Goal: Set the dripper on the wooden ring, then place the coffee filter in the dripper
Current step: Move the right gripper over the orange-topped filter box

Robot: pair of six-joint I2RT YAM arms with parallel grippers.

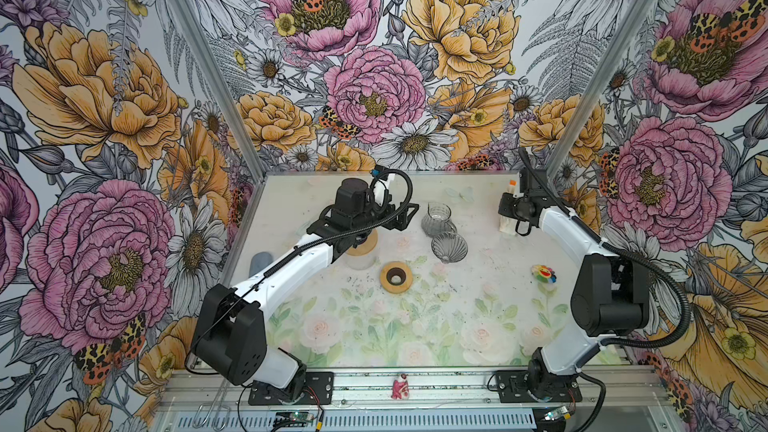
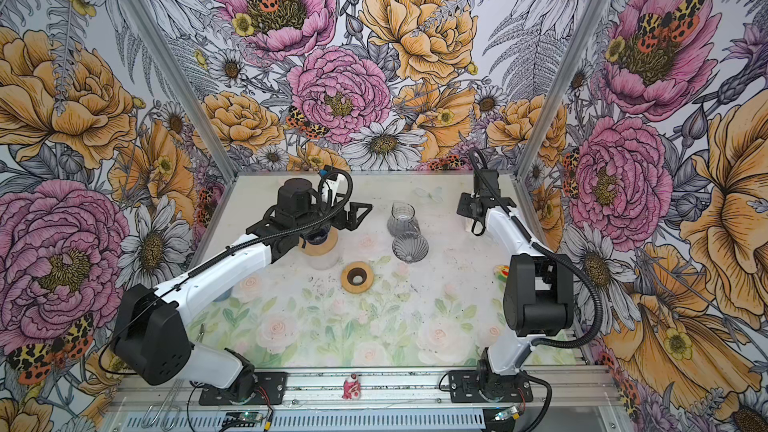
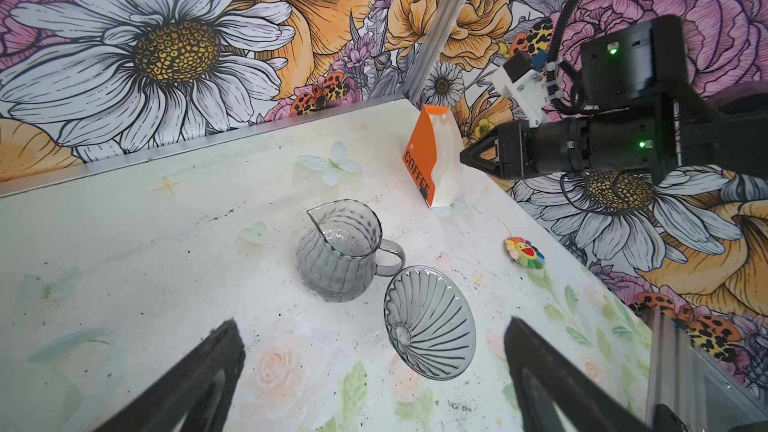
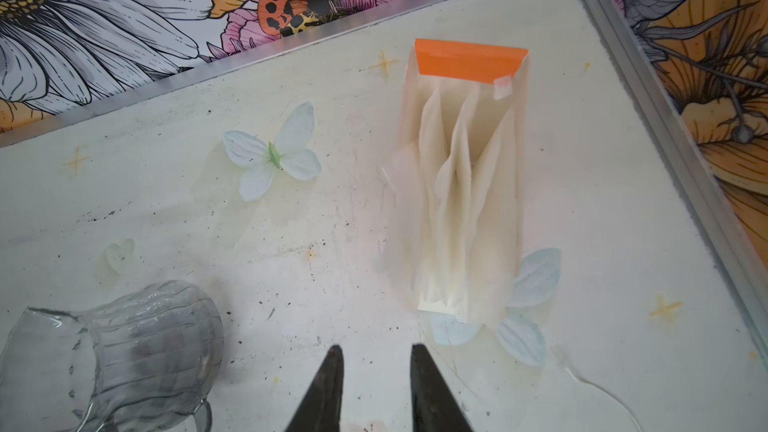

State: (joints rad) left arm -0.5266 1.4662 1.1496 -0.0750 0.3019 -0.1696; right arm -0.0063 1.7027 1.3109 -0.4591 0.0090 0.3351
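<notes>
Left gripper wide apart | right gripper narrowly parted, empty | table dark-speckled | walls floral

I take the glass dripper as my mark; it sits on the tabletop with its ribbed bowl open to the camera. The glass pitcher stands just behind it, toward the back wall. A wooden ring lies near the dripper, in front and to the left. Further left is a wood-topped jar, partly under the left arm. The left gripper hangs behind and left of the dripper. I see its fingers edge-on and cannot judge their spread. The right gripper is well to the right and behind. A colourful toy to the dripper's front right is half hidden by the right arm. A pink figurine stands far in front, on the metal rail.
</notes>
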